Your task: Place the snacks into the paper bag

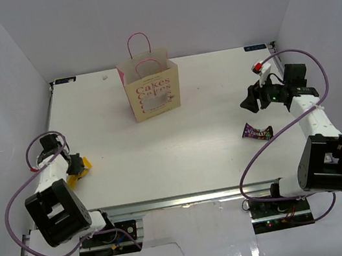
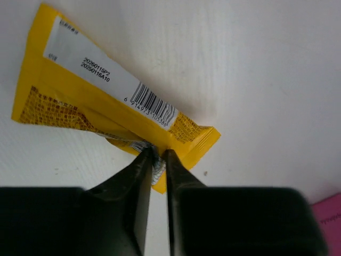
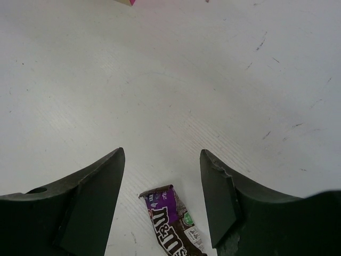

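Wrapper print on the yellow bar [image 2: 112, 101] is mostly too small to read; a barcode and a date stamp show on its white label. The left fingers [image 2: 133, 181] are clenched on the bar's near edge, hiding the strip between them. In the top view the left wrist covers most of the bar, leaving only an orange-yellow scrap showing. A pink corner [image 2: 330, 213] at the edge of the left wrist view is too cropped to identify.

The dark purple candy packet [image 3: 171, 220] lies flat on the desk [image 1: 180, 146], with its lower end cut off in the right wrist view. The right fingers [image 3: 96, 186] are spread wide with nothing between them, clear of the packet.

The paper bag [image 1: 152, 95] stands upright towards the far side of the desk, well apart from both arms, and its inside cannot be seen.

The left arm is folded low by the desk's left edge. The right arm reaches forward along the right side, with its wrist raised.
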Available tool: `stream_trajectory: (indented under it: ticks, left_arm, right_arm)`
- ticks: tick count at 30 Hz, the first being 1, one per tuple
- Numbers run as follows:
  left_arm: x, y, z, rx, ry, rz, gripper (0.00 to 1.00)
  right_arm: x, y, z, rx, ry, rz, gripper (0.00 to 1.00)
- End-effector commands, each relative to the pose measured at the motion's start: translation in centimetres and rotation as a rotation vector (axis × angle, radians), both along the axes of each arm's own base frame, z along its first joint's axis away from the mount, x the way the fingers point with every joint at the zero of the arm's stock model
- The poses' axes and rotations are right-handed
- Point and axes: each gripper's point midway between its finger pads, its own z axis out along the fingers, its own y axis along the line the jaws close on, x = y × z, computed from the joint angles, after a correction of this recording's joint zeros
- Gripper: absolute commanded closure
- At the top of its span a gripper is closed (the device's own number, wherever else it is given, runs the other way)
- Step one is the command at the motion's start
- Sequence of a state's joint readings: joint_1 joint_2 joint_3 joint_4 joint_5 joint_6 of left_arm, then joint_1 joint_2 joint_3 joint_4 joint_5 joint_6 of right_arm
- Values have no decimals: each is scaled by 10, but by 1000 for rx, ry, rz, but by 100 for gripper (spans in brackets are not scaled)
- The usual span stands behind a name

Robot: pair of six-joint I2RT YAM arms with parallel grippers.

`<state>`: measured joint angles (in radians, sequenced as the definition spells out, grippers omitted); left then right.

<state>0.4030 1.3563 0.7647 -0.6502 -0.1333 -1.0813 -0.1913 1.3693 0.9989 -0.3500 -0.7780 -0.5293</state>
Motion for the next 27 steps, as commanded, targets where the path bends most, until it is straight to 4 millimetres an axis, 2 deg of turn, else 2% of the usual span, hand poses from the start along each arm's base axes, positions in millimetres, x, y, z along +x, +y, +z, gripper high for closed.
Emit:
stream_trajectory:
  ticks: [1, 3, 4, 5, 6, 7, 8, 9, 11, 12, 13, 14, 15, 16, 17, 18, 19, 22, 23, 24, 25, 27]
  left_arm:
    - [51, -4, 52, 67, -234, -225, 80]
    - [75, -22, 76, 68, -352, -350, 91]
    - [92, -32, 97, 88, -455, -442, 95]
    - [102, -47, 110, 101, -506, -515, 100]
    - [114, -54, 131, 136, -565, -565, 100]
    - [122, -59, 145, 181, -600, -625, 100]
    - [130, -74, 154, 188, -624, -690, 100]
    - [140, -79, 177, 221, -667, -728, 100]
    - [152, -101, 199, 249, -734, -846, 100]
    - [163, -108, 227, 293, -808, -885, 100]
    - [168, -126, 237, 305, -843, -967, 100]
    - [172, -134, 250, 330, -874, -1004, 100]
    - [180, -143, 283, 378, -948, -1043, 100]
    - [182, -162, 298, 391, -994, -1107, 100]
    - [189, -168, 303, 414, -1008, -1161, 100]
    - [190, -190, 334, 442, -1086, -1220, 100]
    - [189, -209, 345, 448, -1123, -1281, 100]
    - [195, -244, 370, 521, -1202, -1439, 100]
    - [202, -251, 360, 544, -1182, -1498, 100]
    - [203, -259, 360, 559, -1185, -1536, 100]
    - [201, -273, 368, 583, -1210, -1582, 100]
    - [205, -286, 359, 656, -1192, -1668, 100]
  right_arm:
    - [-4, 2, 6, 15, -19, 26, 36]
    - [-2, 1, 7, 16, -20, 23, 36]
    - [-2, 1, 8, 16, -22, 23, 36]
    - [-1, 0, 9, 14, -25, 22, 36]
    - [0, -1, 11, 11, -29, 19, 36]
    - [1, 0, 12, 9, -31, 19, 36]
    - [1, -2, 14, 7, -36, 13, 36]
    - [1, -3, 15, 6, -42, 12, 36]
    - [1, -6, 15, 4, -40, 0, 36]
    - [1, -7, 15, 1, -41, -5, 36]
    - [0, -9, 15, 0, -40, -13, 36]
    - [0, -10, 15, -1, -40, -17, 36]
    - [-1, -11, 15, -1, -40, -18, 36]
    - [-1, -13, 14, -2, -36, -24, 36]
    - [-1, -13, 15, -3, -39, -27, 36]
    - [-1, -14, 14, -3, -38, -28, 36]
    - [-1, -14, 14, -3, -38, -30, 36]
    - [-1, -15, 15, -1, -35, -35, 36]
    - [-1, -15, 16, 1, -37, -35, 36]
    - [-1, -15, 16, -1, -38, -37, 36]
    - [-1, -16, 16, -1, -37, -39, 36]
    - [-1, -17, 17, -3, -39, -43, 36]
